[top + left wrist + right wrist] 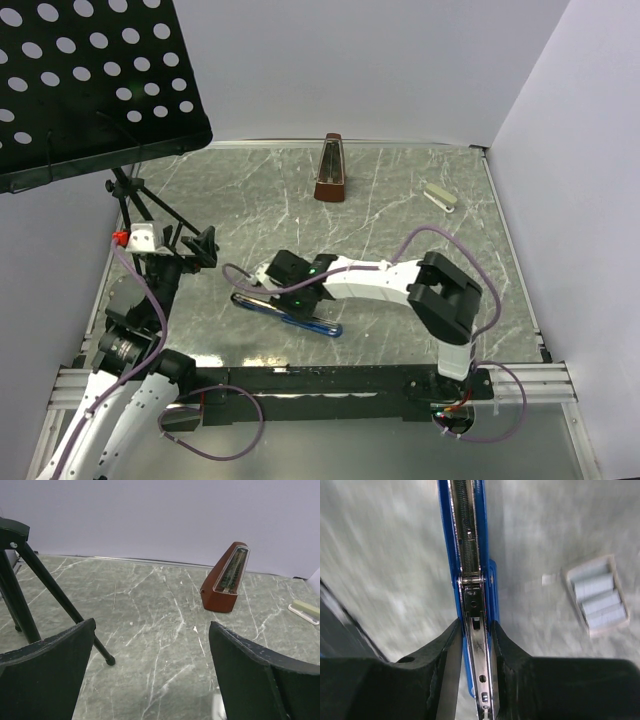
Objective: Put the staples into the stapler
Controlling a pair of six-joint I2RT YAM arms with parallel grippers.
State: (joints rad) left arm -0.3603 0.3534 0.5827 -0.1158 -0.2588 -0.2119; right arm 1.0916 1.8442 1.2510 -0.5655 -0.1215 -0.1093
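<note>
Judging by the open stapler (pixel 470 540), the task is at an early stage. It moves with the right hand, with its top swung back and its metal channel exposed. The visible part of the channel shows only the spring and no strip of staples, so loading appears not yet done. The staples (pixel 597 597) sit as grey strips in their small box (pixel 619 586), which rests on the surface beside the stapler and apart from it. No strip has been lifted out.

The right hand (pixel 474 632) is narrowed to a slim gap, and its fingers (pixel 445 655) press against either side of the stapler's channel and grip it.

The left hand (pixel 152 625) is spread wide above the surface, well away from the stapler. It holds nothing and touches nothing.
</note>
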